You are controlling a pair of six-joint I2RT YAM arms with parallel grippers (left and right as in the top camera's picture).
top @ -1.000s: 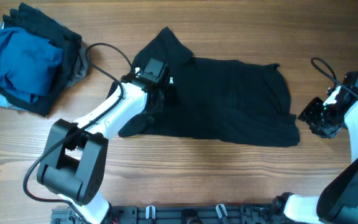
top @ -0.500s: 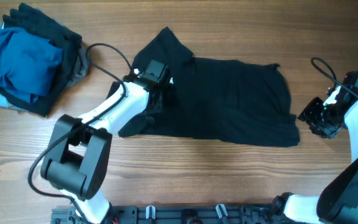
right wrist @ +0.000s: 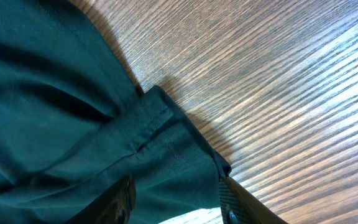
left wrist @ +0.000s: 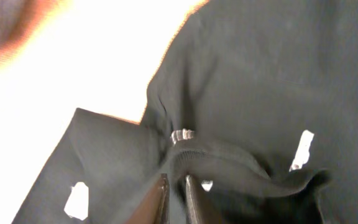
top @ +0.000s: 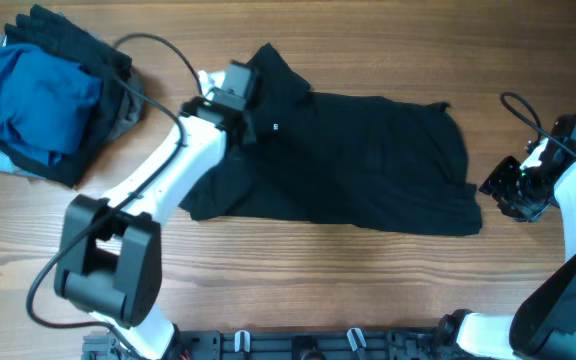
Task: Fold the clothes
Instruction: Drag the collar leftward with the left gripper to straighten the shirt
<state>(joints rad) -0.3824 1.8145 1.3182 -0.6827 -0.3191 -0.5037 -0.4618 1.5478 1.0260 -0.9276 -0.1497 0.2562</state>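
The large black collared shirt (top: 368,160) lies spread across the middle of the wooden table, with a tiny white mark (top: 275,126) near its collar. My left gripper (top: 244,118) is at the shirt's upper left. In the left wrist view its jaws (left wrist: 176,199) are pinched on a fold of the black fabric (left wrist: 241,93). My right gripper (top: 500,190) is at the shirt's lower right corner. In the right wrist view its jaws (right wrist: 176,202) are open and straddle the hemmed corner (right wrist: 160,149).
A pile of other clothes sits at the back left corner: blue (top: 33,95) on top, with black (top: 78,45) and grey (top: 123,115) pieces around it. A black cable (top: 158,45) arcs over the table by the pile. Bare wood (top: 368,280) lies in front of the shirt.
My left gripper has moved up and to the left and closed on the shirt fabric. The right arm has not moved.
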